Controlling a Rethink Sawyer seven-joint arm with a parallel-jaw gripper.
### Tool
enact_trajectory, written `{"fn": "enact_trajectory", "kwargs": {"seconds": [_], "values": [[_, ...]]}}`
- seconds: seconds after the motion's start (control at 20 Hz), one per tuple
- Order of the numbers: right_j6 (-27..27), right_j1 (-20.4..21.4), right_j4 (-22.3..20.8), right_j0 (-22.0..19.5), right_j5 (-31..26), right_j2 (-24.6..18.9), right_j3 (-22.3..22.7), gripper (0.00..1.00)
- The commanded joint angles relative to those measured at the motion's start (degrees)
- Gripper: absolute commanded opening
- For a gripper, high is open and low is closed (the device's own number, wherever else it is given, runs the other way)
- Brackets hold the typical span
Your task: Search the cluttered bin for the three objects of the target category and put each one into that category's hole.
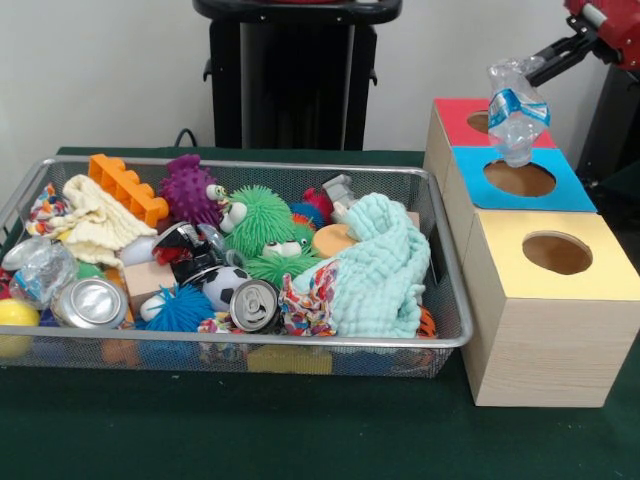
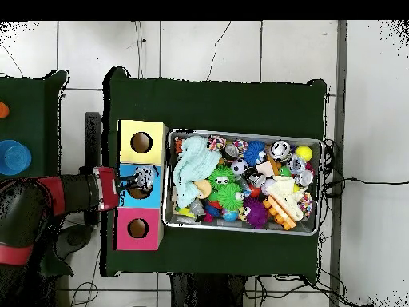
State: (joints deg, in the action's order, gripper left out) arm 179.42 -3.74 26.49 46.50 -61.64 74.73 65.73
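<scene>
My gripper point(image 1: 537, 70) comes in from the upper right and is shut on a crumpled clear bottle with a blue label point(image 1: 514, 112). The bottle hangs above the boxes, over the blue-topped box's hole point(image 1: 520, 179). In the overhead view the gripper point(image 2: 128, 185) holds the bottle point(image 2: 144, 177) over the blue box. A second clear wrinkly bottle point(image 1: 40, 268) lies at the left end of the wire mesh bin point(image 1: 250, 166). No third bottle shows.
The bin point(image 2: 240, 133) is packed with soft toys, a green fuzzy ball point(image 1: 262, 222), a mint cloth point(image 1: 378, 275), an orange brick point(image 1: 125, 185) and two silver cans point(image 1: 90, 302) point(image 1: 253, 303). A yellow-topped box point(image 1: 557, 253) stands nearest the camera. Green cloth covers the table.
</scene>
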Motion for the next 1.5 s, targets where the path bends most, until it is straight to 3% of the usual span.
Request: {"fn": "enact_trajectory", "kwargs": {"seconds": [0.05, 0.3, 0.45, 0.6, 1.5], "values": [[-2.11, 4.04, -4.77, 0.11, 2.93, -6.54, -0.29, 0.0], [-0.75, 4.68, -5.91, 0.3, 2.7, -6.49, -0.06, 0.0], [-0.59, 6.26, -5.95, 0.71, -1.78, -6.8, -0.76, 0.0], [1.49, 5.32, -6.16, 1.43, -3.74, -6.18, -1.43, 0.0], [4.36, 3.36, -8.21, 3.09, -0.78, -6.89, 1.32, 0.0]]}}
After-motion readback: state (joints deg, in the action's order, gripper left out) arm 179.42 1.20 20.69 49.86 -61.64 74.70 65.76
